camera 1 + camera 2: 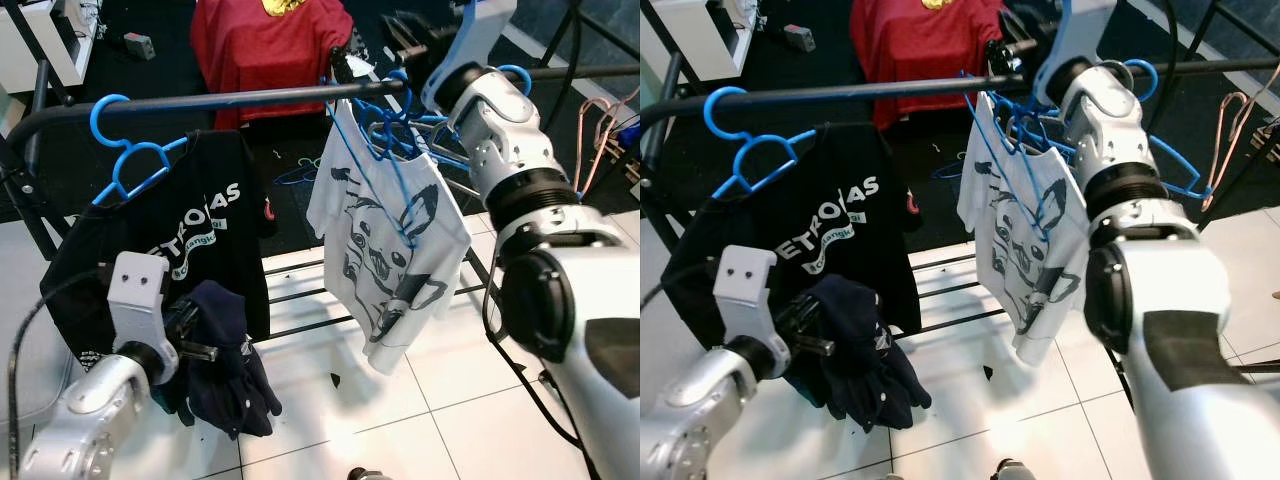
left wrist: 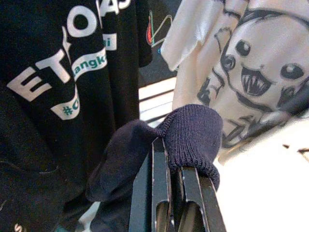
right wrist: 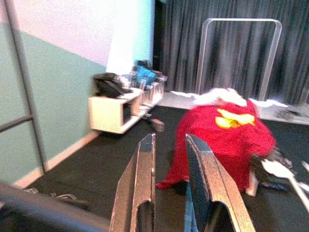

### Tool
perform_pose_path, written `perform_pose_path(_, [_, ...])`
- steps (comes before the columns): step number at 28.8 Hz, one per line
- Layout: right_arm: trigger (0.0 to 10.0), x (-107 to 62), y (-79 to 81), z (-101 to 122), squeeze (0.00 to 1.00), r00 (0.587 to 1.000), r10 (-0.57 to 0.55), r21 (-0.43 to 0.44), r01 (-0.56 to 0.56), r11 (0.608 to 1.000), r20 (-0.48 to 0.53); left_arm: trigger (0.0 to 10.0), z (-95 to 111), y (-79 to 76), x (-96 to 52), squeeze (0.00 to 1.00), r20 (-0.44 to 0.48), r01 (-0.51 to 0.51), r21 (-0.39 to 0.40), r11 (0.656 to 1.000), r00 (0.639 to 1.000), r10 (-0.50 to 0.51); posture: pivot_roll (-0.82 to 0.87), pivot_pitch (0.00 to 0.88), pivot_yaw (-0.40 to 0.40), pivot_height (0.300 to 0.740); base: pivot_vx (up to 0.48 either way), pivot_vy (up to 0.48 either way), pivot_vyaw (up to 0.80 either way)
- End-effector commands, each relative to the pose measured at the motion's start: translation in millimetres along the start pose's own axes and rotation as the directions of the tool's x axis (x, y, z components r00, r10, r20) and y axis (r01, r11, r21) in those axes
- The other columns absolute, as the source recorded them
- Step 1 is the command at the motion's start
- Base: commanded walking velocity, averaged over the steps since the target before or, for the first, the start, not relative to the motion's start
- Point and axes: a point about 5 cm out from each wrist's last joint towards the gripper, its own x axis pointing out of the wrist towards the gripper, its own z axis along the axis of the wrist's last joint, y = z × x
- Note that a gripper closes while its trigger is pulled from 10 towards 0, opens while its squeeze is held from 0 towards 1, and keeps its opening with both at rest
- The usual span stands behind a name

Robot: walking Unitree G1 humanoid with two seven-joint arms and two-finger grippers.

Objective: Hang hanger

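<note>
Left eye view: we see a black rail (image 1: 200, 101) running across the frame. On it hangs a blue hanger (image 1: 128, 152) carrying a black printed T-shirt (image 1: 170, 240), and further along a thin blue hanger (image 1: 372, 150) carrying a white cartoon T-shirt (image 1: 390, 250), its hook over the rail beside a cluster of other blue hangers (image 1: 430, 135). Our right arm reaches up to the rail there; the right gripper (image 1: 345, 68) sits just above the bar, next to that hook. Lower down, our left gripper (image 1: 200, 335) holds a dark navy garment (image 1: 225, 375) that droops over the white tiled floor (image 1: 400, 400).

Left wrist view: we see the left gripper's two fingers (image 2: 159, 193) slightly apart, pinching a fold of the navy knit, with the two hung shirts behind.

Right wrist view: the right gripper's fingers (image 3: 140, 188) stand slightly apart. Nothing is held between them. A red shirt (image 3: 222, 140) is draped beyond, on a dark floor.
</note>
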Motion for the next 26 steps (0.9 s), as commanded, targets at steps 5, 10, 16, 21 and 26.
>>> perform_pose_path(5, [10.0,-28.0,59.2,-26,0.0,0.984,0.177,0.203,-0.178,0.963,0.023,10.0,-1,4.8,9.0,0.0,0.042,-0.052,-0.091,0.995,0.998,0.056,0.03,0.104,-0.014,0.74,0.0,0.0,0.0])
perform_pose_path(10, [10.0,-67.2,103.2,-49,0.0,0.978,0.206,0.268,-0.189,0.945,-0.036,10.0,0,4.3,17.2,0.0,0.046,-0.065,-0.136,0.989,0.996,0.072,0.01,0.079,-0.017,0.74,0.0,0.0,0.0])
perform_pose_path(16, [10.0,-87.5,109.4,-80,0.0,0.955,0.036,0.128,0.001,0.992,-0.293,10.0,-1,-2.3,20.8,0.0,0.055,-0.055,-0.179,0.982,0.996,0.066,0.01,0.061,-0.038,0.74,0.0,0.0,0.0])
perform_pose_path(21, [10.0,-120.9,108.8,-116,0.0,0.94,0.004,0.258,0.09,0.962,-0.342,10.0,-10,0.5,29.9,0.0,0.063,-0.137,-0.183,0.974,0.987,0.151,0.01,0.04,-0.053,0.74,0.0,0.0,0.0])
perform_pose_path(26, [10.0,-165.0,89.3,-163,0.0,0.879,-0.077,0.308,0.245,0.919,-0.47,10.0,-25,2.3,36.9,0.0,0.054,-0.174,-0.152,0.973,0.981,0.184,0.0,0.019,-0.042,0.74,0.0,0.0,0.0])
